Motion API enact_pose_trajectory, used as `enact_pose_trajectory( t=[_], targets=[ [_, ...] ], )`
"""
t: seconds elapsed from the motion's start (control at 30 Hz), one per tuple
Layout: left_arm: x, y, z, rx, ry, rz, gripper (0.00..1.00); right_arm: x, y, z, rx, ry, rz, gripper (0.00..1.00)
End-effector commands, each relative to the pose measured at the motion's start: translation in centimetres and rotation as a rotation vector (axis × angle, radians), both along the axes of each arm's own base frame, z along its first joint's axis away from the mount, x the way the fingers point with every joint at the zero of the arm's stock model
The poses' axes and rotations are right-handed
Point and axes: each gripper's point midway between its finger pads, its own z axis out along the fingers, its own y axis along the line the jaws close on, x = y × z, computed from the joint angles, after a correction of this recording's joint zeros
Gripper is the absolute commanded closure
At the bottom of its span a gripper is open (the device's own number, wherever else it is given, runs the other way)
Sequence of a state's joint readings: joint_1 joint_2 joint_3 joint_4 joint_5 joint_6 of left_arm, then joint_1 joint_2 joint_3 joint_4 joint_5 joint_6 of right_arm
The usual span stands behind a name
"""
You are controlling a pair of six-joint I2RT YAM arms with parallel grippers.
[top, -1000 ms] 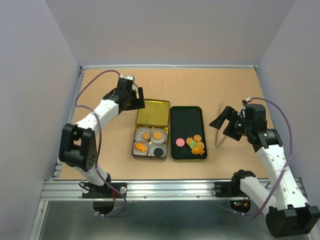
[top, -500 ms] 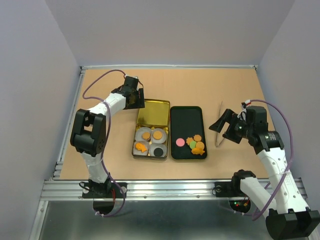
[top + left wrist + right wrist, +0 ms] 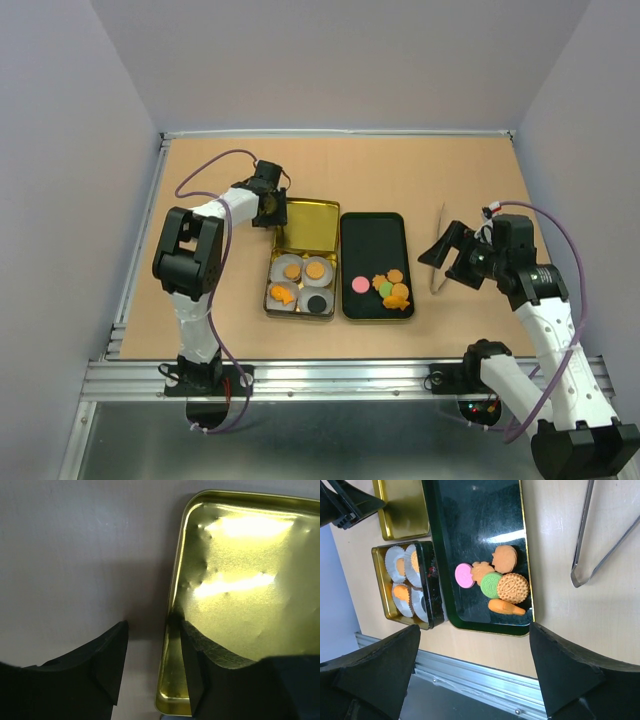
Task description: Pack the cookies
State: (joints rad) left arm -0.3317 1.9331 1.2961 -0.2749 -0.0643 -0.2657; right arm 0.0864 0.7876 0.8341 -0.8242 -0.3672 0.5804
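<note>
Now cookies [image 3: 388, 288] in black tray [image 3: 372, 232] and gold tin [image 3: 434, 592]; left tool [image 3: 150, 650], right tool [image 3: 474, 627] spread.

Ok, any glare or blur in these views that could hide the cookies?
Left wrist: strong glare patches on the gold tin lid, no cookies in frame. Right wrist: one bright streak on the black tray, cookies sharp. Top external: even light, cookies small but unobscured.

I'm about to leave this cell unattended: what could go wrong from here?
1. The left gripper, closing, straddles the rim of the gold lid; closing or sliding could drag it into the cookie tin beside it.
2. The cookies on the black tray lie bunched, some touching, so a pick by the open right gripper may scatter neighbours.
</note>
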Motion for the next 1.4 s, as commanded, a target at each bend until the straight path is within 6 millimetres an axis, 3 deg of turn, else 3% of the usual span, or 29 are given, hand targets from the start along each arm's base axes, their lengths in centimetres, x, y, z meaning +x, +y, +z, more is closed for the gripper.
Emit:
enact_pose_trajectory(
  t=[0.0,0.3,0.43,0.57,0.67,0.77,0.87,1.03,1.2,1.37],
  targets=[
    [0.6,-0.1,0.5,0.004,-0.02,-0.008,0.46,-0.7,0.3,-0.5,-0.001,-0.005,0.029,0.06],
    [0.5,-0.3,-0.5,-0.005,0.008,-0.01,0.76,-1.2,0.1,-1.1,-0.008,0.006,0.027,0.06],
    [0.5,-0.1,-0.2,0.007,0.003,-0.011,0.83,-1.4,0.1,-1.3,-0.011,0.011,0.03,0.06],
    [1.2,0.4,1.0,0.006,-0.014,-0.009,0.88,-1.4,0.0,-1.1,-0.014,0.009,0.031,0.06],
    [2.1,1.6,2.9,-0.003,-0.055,0.028,0.92,-1.1,0.0,-0.7,-0.016,0.003,0.031,0.06],
    [3.3,1.7,6.4,-0.035,-0.135,0.035,1.0,-0.7,0.1,-0.1,-0.016,-0.006,0.036,0.06],
    [4.0,1.8,8.8,-0.039,-0.184,0.036,1.0,-0.1,0.3,1.2,-0.008,-0.027,0.038,0.06],
    [5.2,2.4,15.5,-0.051,-0.34,0.081,1.0,1.0,1.8,4.0,0.077,-0.049,0.075,0.05],
    [4.2,3.1,22.3,-0.1,-0.552,0.107,1.0,2.6,4.6,10.6,0.305,-0.119,0.101,0.05],
    [2.2,2.2,29.2,-0.149,-0.83,0.059,1.0,4.3,6.4,15.2,0.48,-0.107,0.124,0.01]
  ],
)
